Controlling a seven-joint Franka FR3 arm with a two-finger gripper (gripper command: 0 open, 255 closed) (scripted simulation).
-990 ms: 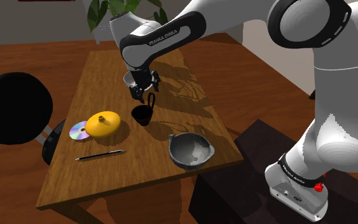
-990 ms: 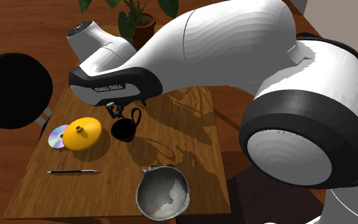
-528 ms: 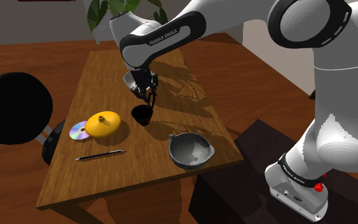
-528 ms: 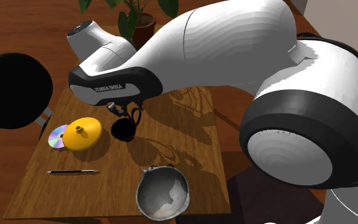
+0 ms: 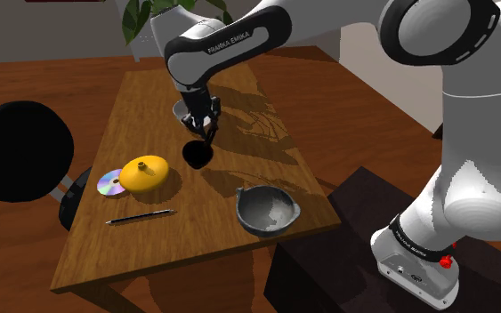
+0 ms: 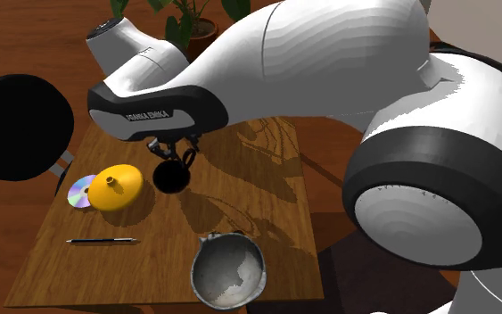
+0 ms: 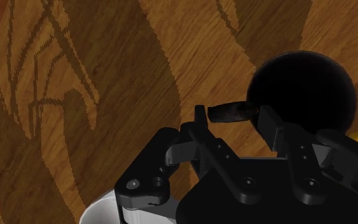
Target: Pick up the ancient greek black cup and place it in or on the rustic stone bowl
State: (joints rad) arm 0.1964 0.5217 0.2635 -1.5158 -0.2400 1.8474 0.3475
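The black cup hangs under my gripper over the middle of the wooden table. In the wrist view the gripper is shut on the cup's thin handle, and the round black body sits beyond the fingertips. Whether the cup's base still touches the wood I cannot tell. The grey stone bowl stands empty near the table's front corner, closer to the stand than the cup.
A yellow domed lid and a shiny disc lie just beside the cup. A pen lies nearer the front edge. A black round chair stands off the table's side; a potted plant behind.
The fingers have closed on the cup's handle. The hand has since risen a little, and the cup has shifted and tilted with it.
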